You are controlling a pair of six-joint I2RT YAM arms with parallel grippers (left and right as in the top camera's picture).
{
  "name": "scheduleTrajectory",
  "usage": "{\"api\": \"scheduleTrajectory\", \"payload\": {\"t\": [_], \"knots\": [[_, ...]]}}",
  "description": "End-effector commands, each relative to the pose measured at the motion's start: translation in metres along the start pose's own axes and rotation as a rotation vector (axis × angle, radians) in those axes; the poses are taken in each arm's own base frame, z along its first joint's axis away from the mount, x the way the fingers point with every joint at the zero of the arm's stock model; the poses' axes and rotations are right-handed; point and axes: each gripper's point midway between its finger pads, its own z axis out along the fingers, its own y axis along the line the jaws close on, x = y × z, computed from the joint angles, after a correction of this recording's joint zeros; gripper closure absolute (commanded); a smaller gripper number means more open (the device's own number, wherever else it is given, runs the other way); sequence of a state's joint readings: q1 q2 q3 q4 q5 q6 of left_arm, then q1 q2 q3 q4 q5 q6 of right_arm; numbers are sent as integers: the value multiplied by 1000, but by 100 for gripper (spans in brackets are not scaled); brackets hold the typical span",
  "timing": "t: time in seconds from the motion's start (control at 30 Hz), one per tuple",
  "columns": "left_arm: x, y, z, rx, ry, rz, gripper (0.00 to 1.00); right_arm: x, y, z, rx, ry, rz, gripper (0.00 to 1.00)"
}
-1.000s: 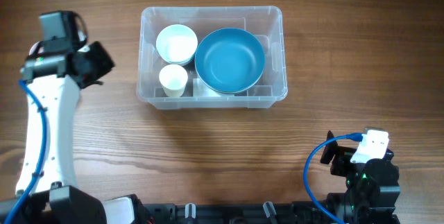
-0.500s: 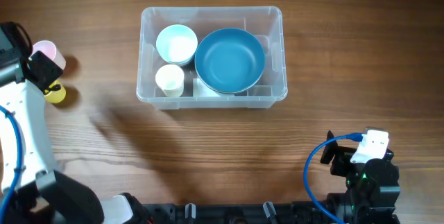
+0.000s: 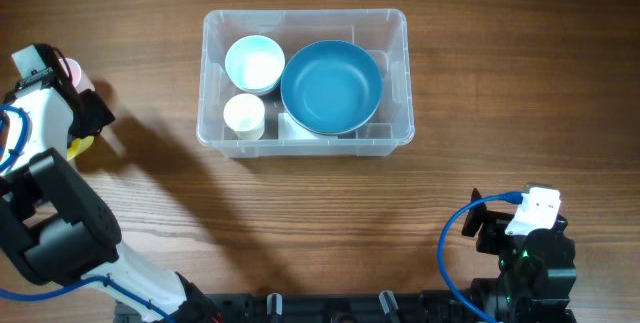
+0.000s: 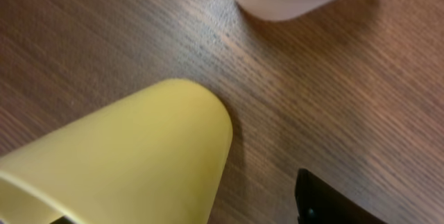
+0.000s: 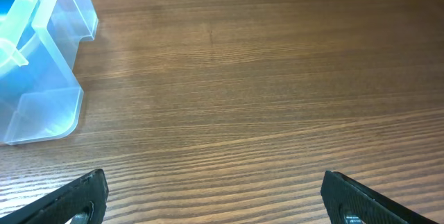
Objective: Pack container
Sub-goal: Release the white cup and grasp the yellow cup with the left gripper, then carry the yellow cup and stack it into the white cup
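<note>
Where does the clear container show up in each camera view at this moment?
Overhead: the container sits at upper centre, seen whole from above.
Left wrist: not in this picture.
Right wrist: only one corner of the container shows, at the left edge.
Shared landmark: the wood-grain table, which runs under everything in all three views.

Left gripper point(image 3: 84, 128) hangs low at far left; right gripper point(image 5: 214, 200) rests back, jaws wide apart.
</note>
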State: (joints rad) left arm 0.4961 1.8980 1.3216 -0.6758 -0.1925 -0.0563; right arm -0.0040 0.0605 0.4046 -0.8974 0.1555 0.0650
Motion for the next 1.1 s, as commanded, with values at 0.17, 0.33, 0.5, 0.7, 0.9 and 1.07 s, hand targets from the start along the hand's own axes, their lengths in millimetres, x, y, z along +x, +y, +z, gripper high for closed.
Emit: {"api": "scheduleTrajectory", "payload": {"t": [0.17, 0.33, 0.5, 0.7, 0.9, 1.07], "knots": [[-4, -2, 3, 19, -6, 15, 85, -4, -1, -2, 6, -13, -11, 0], [-2, -2, 3, 19, -2, 16, 96, -4, -1, -2, 6, -13, -11, 0], [-13, -12, -14, 64, -32, -60, 96, -4, -1, -2, 6, -13, -12, 0], [-39, -74, -134, 310, -188, -51, 96, -4, -1, -2, 6, -13, -12, 0], [17, -133, -284, 509, -368, 141, 96, -4, -1, -2, 6, -13, -12, 0], [88, -181, -335, 632, -362, 326, 96, -4, -1, -2, 6, -13, -11, 0]]}}
